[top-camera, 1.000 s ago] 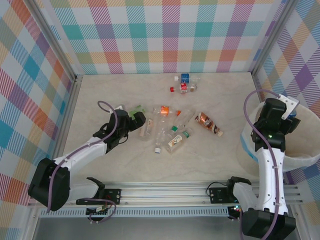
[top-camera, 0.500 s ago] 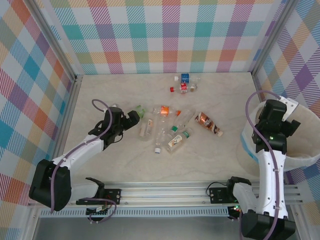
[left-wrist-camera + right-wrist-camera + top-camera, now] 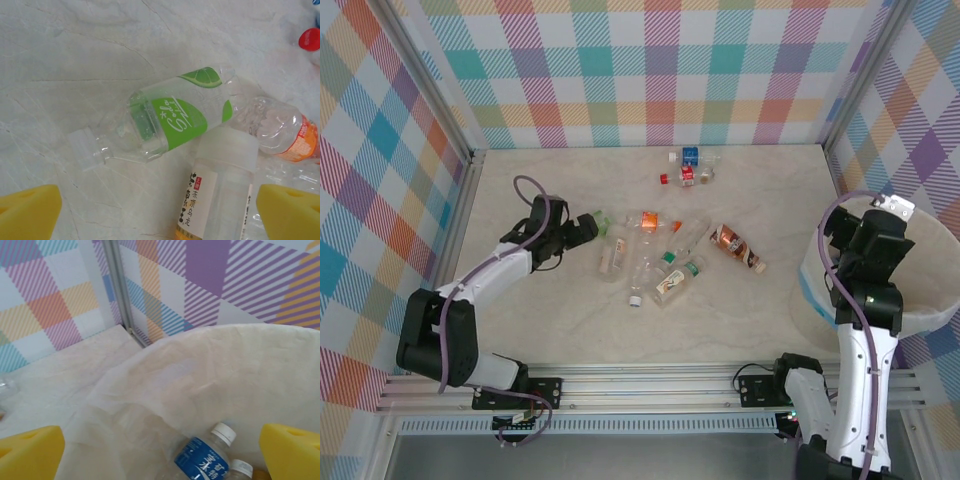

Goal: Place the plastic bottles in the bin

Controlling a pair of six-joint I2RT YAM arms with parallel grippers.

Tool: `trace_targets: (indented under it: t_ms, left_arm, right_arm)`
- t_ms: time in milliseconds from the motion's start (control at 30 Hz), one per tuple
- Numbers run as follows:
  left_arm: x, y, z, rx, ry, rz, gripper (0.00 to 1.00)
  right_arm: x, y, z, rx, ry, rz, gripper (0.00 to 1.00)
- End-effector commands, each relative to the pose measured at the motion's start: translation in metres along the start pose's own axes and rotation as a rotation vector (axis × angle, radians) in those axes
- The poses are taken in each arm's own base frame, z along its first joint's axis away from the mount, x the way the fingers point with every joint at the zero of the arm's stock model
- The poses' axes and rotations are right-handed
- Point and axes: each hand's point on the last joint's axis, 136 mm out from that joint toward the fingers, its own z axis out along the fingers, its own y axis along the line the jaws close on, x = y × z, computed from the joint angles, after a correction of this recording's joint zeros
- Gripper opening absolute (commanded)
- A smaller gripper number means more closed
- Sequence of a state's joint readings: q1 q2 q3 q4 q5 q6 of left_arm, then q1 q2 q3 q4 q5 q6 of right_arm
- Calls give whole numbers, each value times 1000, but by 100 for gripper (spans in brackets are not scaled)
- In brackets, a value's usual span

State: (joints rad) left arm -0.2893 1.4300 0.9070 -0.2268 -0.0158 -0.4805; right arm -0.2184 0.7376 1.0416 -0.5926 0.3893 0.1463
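The left gripper (image 3: pixel 586 229) is now sitting slightly farther back and to the left than a second ago, with its arm drawn up farther from the left wall. It is hovering at the left edge of the plastic bottles (image 3: pixel 650 255), which are lying scattered mid-table (image 3: pixel 520 300). Its yellow pads (image 3: pixel 29 212) are standing wide apart and gripping nothing. Between and ahead of them a green-labelled bottle (image 3: pixel 170 117) is lying on its side, touching a white-capped bottle (image 3: pixel 220 187). A few more bottles are lying by the far wall, none of them moved.

At the right, the right gripper (image 3: pixel 161 452) is hanging over the bin (image 3: pixel 930 318), its wrist now a little nearer the table's front edge. Its pads (image 3: pixel 292 450) are spread wide and empty. Below them a blue-labelled bottle (image 3: pixel 202 459) is lying inside the bin.
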Motion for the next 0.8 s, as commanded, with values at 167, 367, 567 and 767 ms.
trace_targets:
  t_ms: [167,367,567,767]
  left_arm:
    - [-12,-5,26,86,43,165,100]
    - [-4,-11,35,132,123,602,100]
    - [-9,3,49,47,175,800,100]
    - [-3,13,70,32,224,942,100]
  right_arm:
    - [-18,28,-20,-189,-50,49,100]
    - [-24,70,-47,-469,-105,20,100]
    - [-22,111,-78,-758,-99,-36,100]
    - [-22,137,-112,-1006,-102,-27,100]
